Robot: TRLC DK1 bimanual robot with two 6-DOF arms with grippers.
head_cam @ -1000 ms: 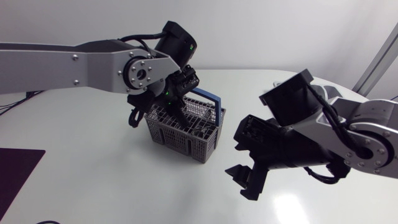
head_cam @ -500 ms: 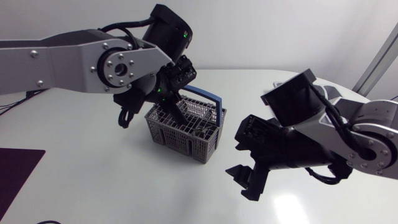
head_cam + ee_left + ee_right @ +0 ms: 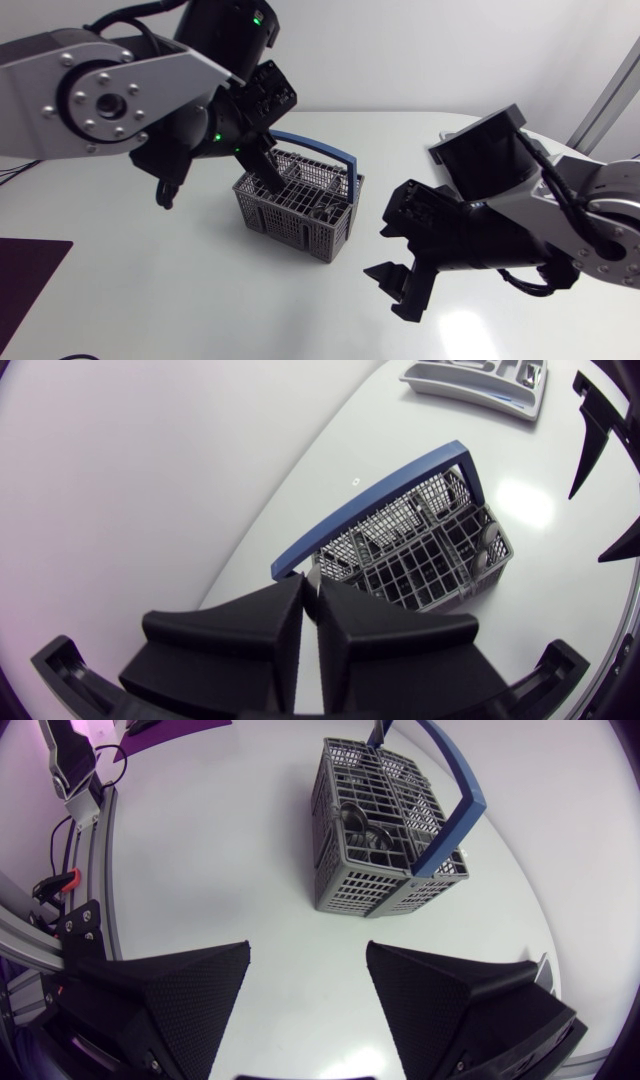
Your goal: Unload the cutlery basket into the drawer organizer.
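The main risk is around the grey plastic mesh cutlery basket (image 3: 298,218) with its arched blue handle (image 3: 322,152). The left gripper (image 3: 264,170) hangs just above the basket's rear compartments, close to the handle. If it comes down off-line it could catch the handle or the grid rim. The basket looks light and stands free on the white table (image 3: 150,300), so a knock would likely slide or tip it, spilling the metal cutlery (image 3: 360,825) lying in the compartments.

A second hazard is the route. The grey compartmented drawer organizer (image 3: 480,380) sits well beyond the basket, and the right gripper (image 3: 398,290) hovers low on that side of the basket, so a carry across could bring the two arms together.

The left gripper's wedge fingers (image 3: 240,635) are pressed almost together, with only a thin slit between them. The left wrist view shows a slim piece of metal cutlery pinched in that slit — a small end sticks out past the tips.

The right gripper's fingers are spread wide, hold nothing and touch nothing. The basket is ahead of them, well apart.
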